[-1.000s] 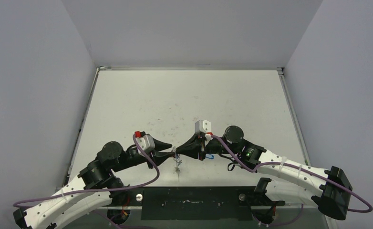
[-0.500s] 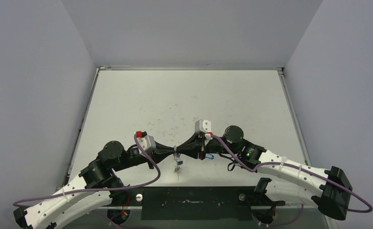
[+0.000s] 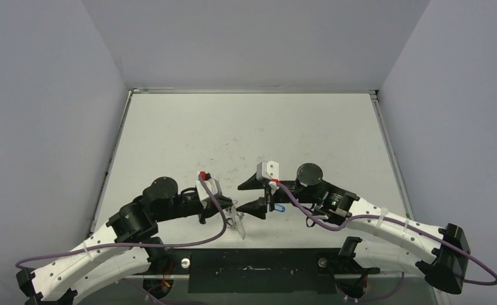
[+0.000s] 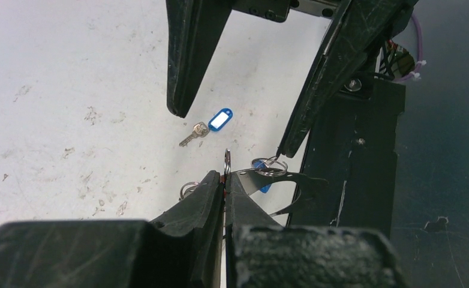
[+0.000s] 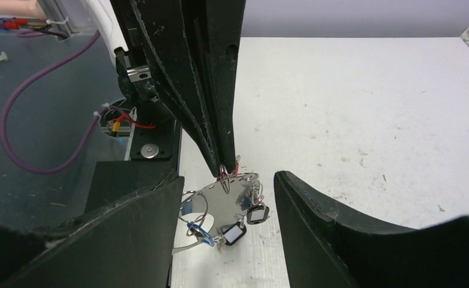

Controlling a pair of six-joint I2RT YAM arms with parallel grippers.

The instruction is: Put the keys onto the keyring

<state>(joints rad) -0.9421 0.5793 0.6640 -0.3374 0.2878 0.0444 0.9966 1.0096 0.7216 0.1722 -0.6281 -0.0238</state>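
Note:
My left gripper (image 4: 225, 177) is shut on the keyring (image 4: 292, 180), pinching a small ring at its top edge. The keyring looks like a flat shiny crescent with holes, and it hangs from my left gripper (image 5: 223, 163). Keys with black tags (image 5: 238, 231) and a blue tag dangle from the keyring (image 5: 229, 195). My right gripper (image 5: 229, 178) is open, its fingers standing on either side of the hanging keyring without touching it. A loose key with a light blue tag (image 4: 211, 125) lies on the table under the right gripper (image 3: 249, 197). In the top view this key (image 3: 279, 208) sits beside the right wrist.
The white table (image 3: 246, 133) is scuffed and walled in on three sides. A black base plate (image 3: 252, 262) runs along the near edge below the keyring (image 3: 236, 223). Purple cables loop off both arms.
My right gripper has opened and let go of the keyring. My left gripper has shut on it, and its wrist has turned and shifted right, so the keyring now hangs from it alone.

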